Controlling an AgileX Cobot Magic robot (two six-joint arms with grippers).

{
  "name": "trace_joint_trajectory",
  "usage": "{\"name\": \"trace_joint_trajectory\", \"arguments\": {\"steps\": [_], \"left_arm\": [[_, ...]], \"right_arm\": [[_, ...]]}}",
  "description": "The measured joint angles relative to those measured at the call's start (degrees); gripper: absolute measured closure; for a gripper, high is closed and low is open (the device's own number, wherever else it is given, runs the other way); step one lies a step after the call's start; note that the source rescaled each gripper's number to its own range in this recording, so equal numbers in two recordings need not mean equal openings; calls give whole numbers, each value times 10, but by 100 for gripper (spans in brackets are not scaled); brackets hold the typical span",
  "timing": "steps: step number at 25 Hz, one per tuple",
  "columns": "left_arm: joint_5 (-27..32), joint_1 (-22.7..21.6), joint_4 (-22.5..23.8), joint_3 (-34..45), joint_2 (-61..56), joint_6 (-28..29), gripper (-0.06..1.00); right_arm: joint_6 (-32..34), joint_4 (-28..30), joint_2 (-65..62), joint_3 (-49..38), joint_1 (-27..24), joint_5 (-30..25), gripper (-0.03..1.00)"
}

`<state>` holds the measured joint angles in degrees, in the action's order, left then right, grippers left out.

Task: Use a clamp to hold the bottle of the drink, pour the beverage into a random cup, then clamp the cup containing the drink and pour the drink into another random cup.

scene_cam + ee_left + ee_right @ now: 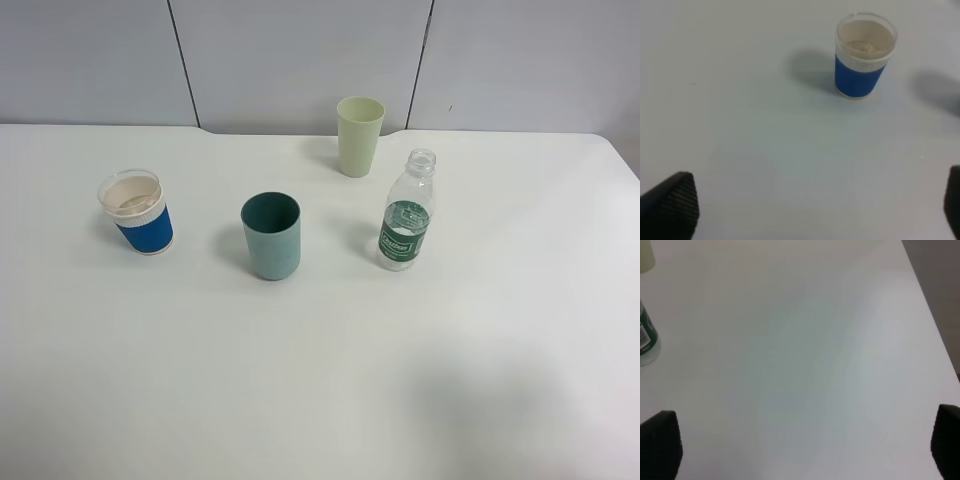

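The clear bottle (406, 213) with a dark green label stands uncapped and upright, right of centre on the white table (320, 380). The teal tumbler (271, 236) stands to its left, near the middle. At far left is the blue-banded cup (137, 213) with a white rim. Neither arm shows in the high view. In the left wrist view my left gripper (815, 207) is open, well short of the blue-banded cup (862, 57). In the right wrist view my right gripper (805, 447) is open over bare table, with the bottle's base (647, 337) at the frame's edge.
A taller pale yellow-green cup (359, 136) stands behind the bottle near the table's back edge. A grey panelled wall (300, 55) rises behind. The table's right edge (930, 310) shows in the right wrist view.
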<state>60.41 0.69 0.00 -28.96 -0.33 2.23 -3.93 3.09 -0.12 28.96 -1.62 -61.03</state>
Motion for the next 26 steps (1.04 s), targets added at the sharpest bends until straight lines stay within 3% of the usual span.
{"name": "trace_joint_trajectory", "arguments": {"steps": [26], "left_arm": [[0, 0, 0, 0, 0, 0, -6]], "right_arm": [[0, 0, 0, 0, 0, 0, -3]]}}
